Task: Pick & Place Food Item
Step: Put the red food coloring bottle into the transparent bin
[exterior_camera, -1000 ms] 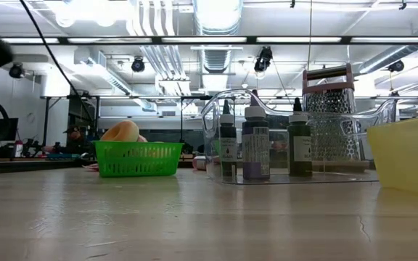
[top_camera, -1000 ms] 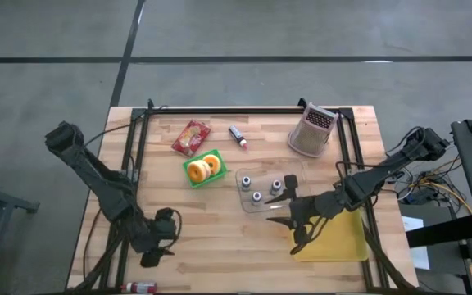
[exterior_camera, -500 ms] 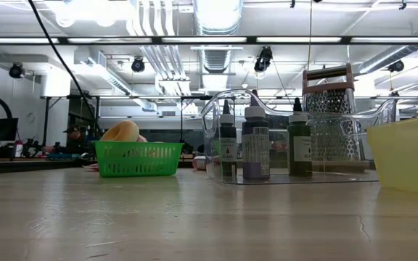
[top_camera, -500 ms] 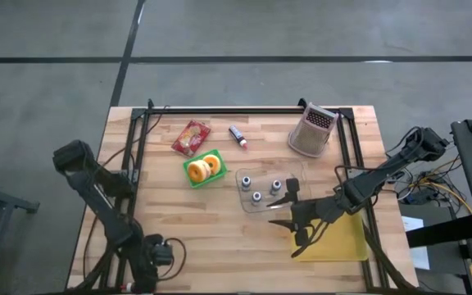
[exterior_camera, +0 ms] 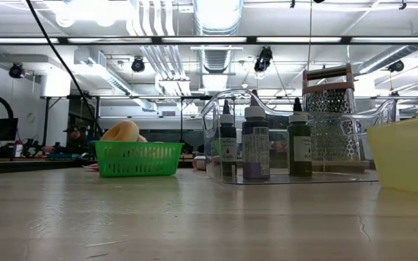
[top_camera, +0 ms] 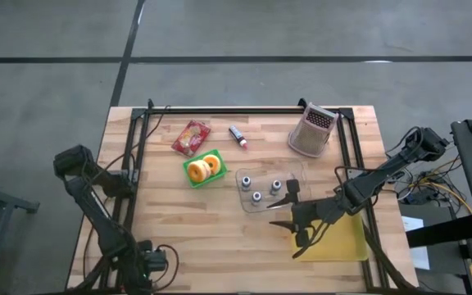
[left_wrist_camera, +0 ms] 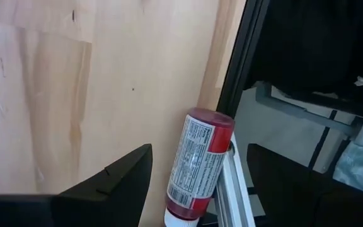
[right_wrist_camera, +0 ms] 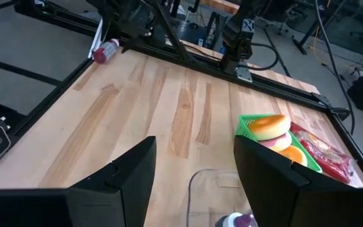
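Wooden planks make up the worktop (top_camera: 220,238), framed by black rails. At its near left corner the left gripper (left_wrist_camera: 197,173) hangs with fingers spread wide and empty over a red sauce bottle (left_wrist_camera: 198,162) lying against the rail, probably lined up to take it. The right gripper (top_camera: 301,223), likewise open and empty, waits beside the yellow bin (top_camera: 342,238), the likely drop point. Donuts sit in the green basket (top_camera: 204,170).

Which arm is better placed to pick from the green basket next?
Right, likely. Its end effector hovers open beside the clear bottle tray, facing the green basket. The left end effector sits at the table's near edge by a red bottle.
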Controlling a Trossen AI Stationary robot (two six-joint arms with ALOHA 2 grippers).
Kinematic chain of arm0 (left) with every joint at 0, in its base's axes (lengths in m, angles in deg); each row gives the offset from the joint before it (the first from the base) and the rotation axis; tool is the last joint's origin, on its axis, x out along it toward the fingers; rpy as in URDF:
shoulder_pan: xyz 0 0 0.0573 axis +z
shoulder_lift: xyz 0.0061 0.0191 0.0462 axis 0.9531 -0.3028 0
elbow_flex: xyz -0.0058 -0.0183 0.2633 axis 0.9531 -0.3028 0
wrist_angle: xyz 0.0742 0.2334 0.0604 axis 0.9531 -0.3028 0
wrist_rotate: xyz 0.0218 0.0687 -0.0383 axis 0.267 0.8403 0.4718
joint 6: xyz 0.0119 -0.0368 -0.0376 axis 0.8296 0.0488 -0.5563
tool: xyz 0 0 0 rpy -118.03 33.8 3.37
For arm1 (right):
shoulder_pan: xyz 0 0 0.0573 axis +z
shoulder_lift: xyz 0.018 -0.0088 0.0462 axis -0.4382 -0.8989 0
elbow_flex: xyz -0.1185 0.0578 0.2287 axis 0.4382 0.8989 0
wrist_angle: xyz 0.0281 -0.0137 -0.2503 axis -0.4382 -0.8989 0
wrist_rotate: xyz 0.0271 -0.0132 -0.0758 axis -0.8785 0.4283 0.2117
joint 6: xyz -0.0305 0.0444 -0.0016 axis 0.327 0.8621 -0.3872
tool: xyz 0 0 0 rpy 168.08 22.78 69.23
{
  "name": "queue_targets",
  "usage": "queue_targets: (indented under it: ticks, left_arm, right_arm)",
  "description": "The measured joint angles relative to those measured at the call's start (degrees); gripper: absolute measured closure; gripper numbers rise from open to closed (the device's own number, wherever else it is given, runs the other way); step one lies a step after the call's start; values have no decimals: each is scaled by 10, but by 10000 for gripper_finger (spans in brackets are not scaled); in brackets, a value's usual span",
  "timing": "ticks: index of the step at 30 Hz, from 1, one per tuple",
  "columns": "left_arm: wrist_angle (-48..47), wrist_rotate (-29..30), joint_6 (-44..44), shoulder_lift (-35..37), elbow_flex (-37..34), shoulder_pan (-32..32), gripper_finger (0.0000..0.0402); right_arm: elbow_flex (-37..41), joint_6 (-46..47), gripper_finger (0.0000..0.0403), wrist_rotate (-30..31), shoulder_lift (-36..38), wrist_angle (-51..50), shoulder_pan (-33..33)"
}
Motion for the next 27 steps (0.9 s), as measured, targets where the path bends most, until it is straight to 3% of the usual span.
queue_targets:
  ticks: [12,27]
  left_arm:
    - [64,-5,-42,-44,1,-21,140]
    - [45,-39,-48,-96,4,-26,140]
  right_arm:
    - [0,-2,193,0,0,0,0]
    - [0,-2,193,7,0,1,0]
